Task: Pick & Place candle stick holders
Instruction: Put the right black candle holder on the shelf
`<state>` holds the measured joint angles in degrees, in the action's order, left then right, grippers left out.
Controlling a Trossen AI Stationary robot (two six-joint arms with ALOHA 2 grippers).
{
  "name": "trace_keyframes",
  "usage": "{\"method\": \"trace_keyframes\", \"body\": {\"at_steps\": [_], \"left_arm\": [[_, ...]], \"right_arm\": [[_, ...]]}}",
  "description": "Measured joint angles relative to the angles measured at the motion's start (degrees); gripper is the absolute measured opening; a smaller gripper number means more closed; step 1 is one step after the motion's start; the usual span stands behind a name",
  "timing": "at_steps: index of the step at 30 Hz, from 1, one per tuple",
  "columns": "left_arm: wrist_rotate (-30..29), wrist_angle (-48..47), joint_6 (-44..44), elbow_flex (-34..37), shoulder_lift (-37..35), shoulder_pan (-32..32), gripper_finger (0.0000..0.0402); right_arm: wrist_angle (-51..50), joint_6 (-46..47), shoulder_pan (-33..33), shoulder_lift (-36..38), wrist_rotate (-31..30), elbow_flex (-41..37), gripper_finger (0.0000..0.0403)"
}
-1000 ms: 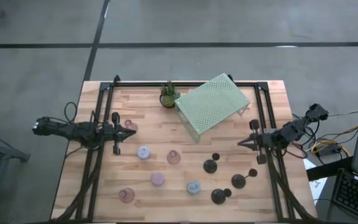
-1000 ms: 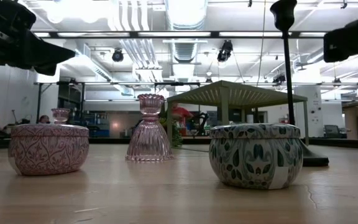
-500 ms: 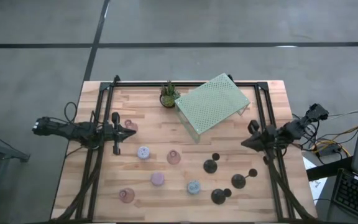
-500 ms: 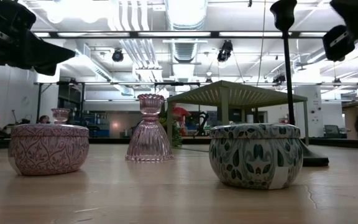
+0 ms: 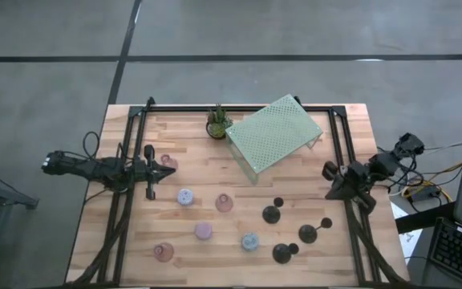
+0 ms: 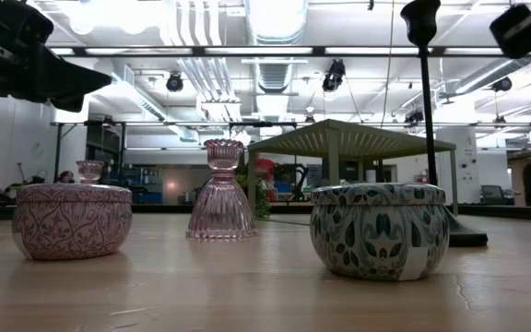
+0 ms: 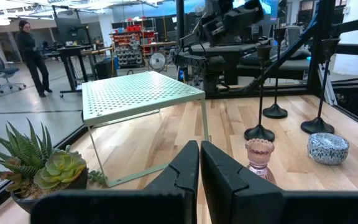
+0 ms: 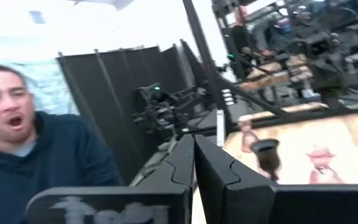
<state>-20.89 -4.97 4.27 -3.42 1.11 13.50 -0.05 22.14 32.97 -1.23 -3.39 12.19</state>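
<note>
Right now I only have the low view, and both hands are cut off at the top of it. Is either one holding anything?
Observer: No. The left hand is shut and empty, and it sits over the left side of the table.
Operator: And the right one?
Observer: The right hand is shut and empty too. It is out near the table's right edge, away from the holders.
Operator: I can see only one black stem. How many are there?
Observer: There are three black holders, all standing in a cluster on the right side of the table, nearer the front than the green platform.
</note>
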Motion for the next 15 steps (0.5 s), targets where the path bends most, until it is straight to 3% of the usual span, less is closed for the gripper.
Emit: {"method": "trace_keyframes", "body": {"at_steps": [7, 15], "left_arm": [[-0.02, 0.0, 0.02, 0.01, 0.02, 0.0, 0.0021], [-0.01, 0.0, 0.01, 0.02, 0.0, 0.0, 0.0021]], "right_arm": [[1.83, 6.88, 0.02, -0.13, 1.34, 0.98, 0.0008], [2.1, 4.82, 0.02, -0.74, 9.67, 1.5, 0.0009]]}}
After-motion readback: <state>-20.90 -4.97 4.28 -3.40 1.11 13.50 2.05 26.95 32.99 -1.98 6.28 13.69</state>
